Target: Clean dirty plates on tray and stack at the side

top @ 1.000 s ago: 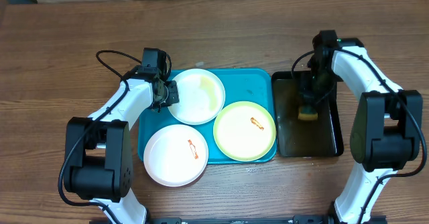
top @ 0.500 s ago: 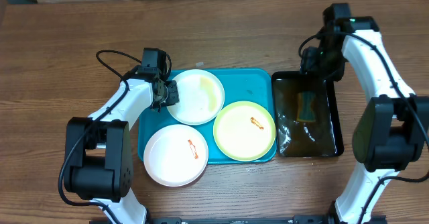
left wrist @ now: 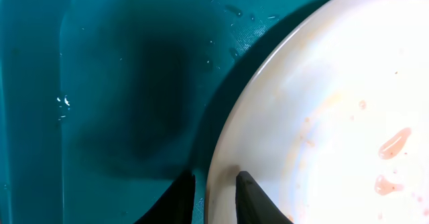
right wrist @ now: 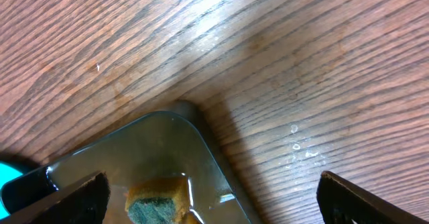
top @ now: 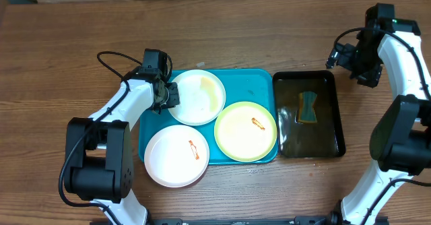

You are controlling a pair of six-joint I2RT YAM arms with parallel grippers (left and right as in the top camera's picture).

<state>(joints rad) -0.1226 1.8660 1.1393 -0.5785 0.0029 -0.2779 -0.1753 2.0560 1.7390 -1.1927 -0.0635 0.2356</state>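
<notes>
While left claw (left wrist: 214, 180) narrowly straddles white plate (left wrist: 322, 110) rim, right claw (right wrist: 213, 200) wide above tabletop (right wrist: 301, 70).

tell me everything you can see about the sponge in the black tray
The sponge is yellow with a dark green scrubbing face up, pinched at its waist. It lies flat in what looks like shallow liquid in the upper half of the black tray, right of the turquoise tray. Nothing else touches it.

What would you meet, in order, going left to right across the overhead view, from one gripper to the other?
The left gripper → upper white plate → yellow plate → black tray → right gripper.
</notes>
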